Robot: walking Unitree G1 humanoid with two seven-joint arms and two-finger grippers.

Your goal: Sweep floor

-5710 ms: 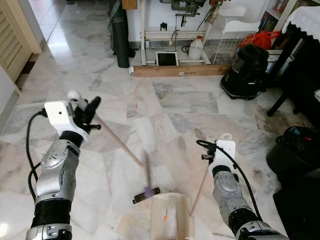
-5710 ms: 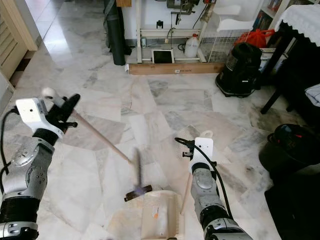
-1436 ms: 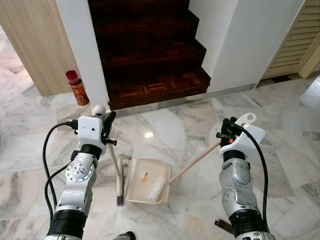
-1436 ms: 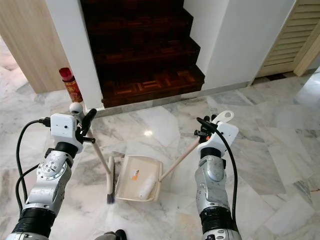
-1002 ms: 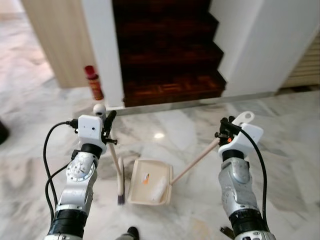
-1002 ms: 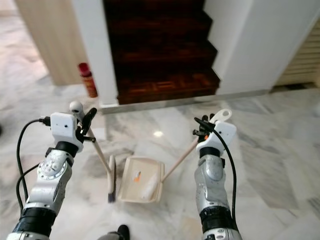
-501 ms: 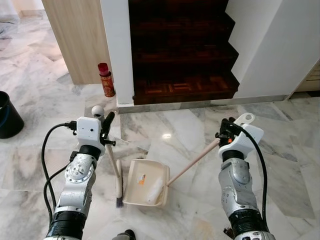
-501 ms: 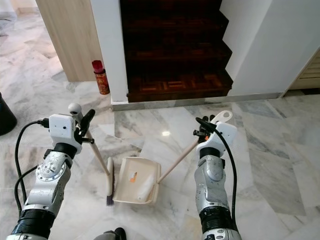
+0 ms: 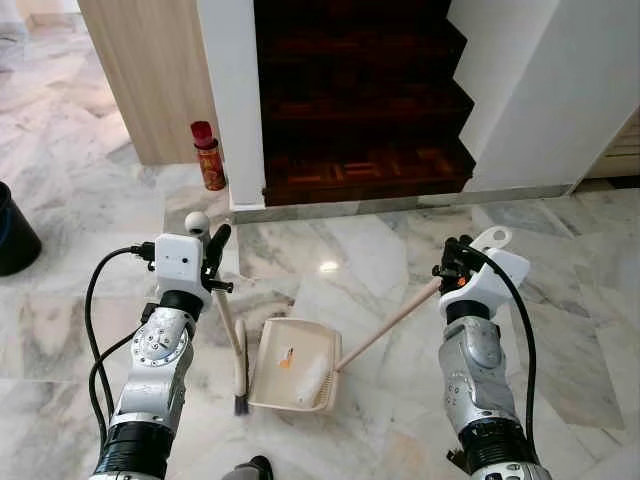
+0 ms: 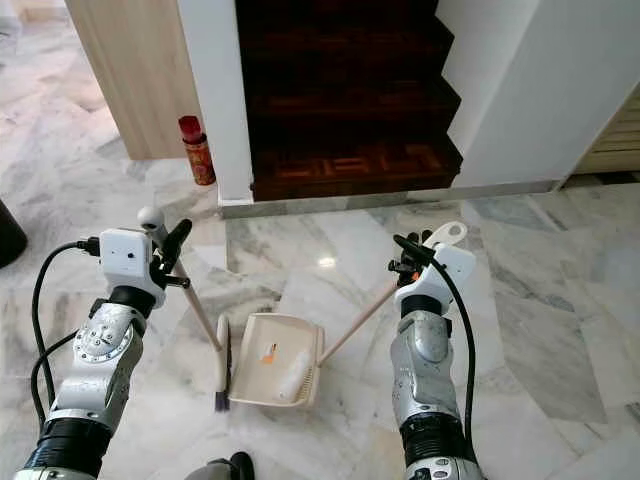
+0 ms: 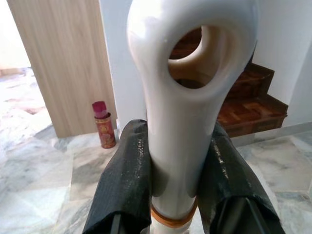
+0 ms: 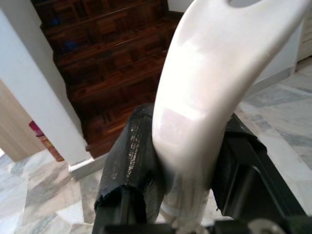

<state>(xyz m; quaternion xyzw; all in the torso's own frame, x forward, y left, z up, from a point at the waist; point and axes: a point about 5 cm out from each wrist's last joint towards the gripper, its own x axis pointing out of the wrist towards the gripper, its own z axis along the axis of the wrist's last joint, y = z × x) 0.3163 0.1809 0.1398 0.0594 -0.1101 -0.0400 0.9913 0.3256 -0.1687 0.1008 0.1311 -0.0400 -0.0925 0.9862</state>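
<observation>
My left gripper (image 9: 213,243) is shut on the white handle top of a small broom (image 9: 236,350), whose wooden stick slants down to the bristles on the marble floor. In the left wrist view both black fingers (image 11: 126,180) clamp that broom handle (image 11: 187,97). My right gripper (image 9: 455,258) is shut on the dustpan handle (image 9: 392,321), a wooden stick that runs down to the cream dustpan (image 9: 295,365). The pan rests on the floor beside the bristles and holds an orange scrap and a white bit. The right wrist view shows the fingers (image 12: 134,156) squeezing the handle's white end (image 12: 204,92).
Dark wooden stairs (image 9: 360,110) rise straight ahead between white walls. A red canister (image 9: 208,155) stands by the left wall corner, beside a wooden panel (image 9: 140,70). A black bin (image 9: 12,225) sits at the far left. A louvred door (image 9: 625,150) shows at the right edge.
The camera has turned to a different scene, so the stairs and canister are now in view. Both grippers keep hold of broom and dustpan; the pan stays beside the bristles.
</observation>
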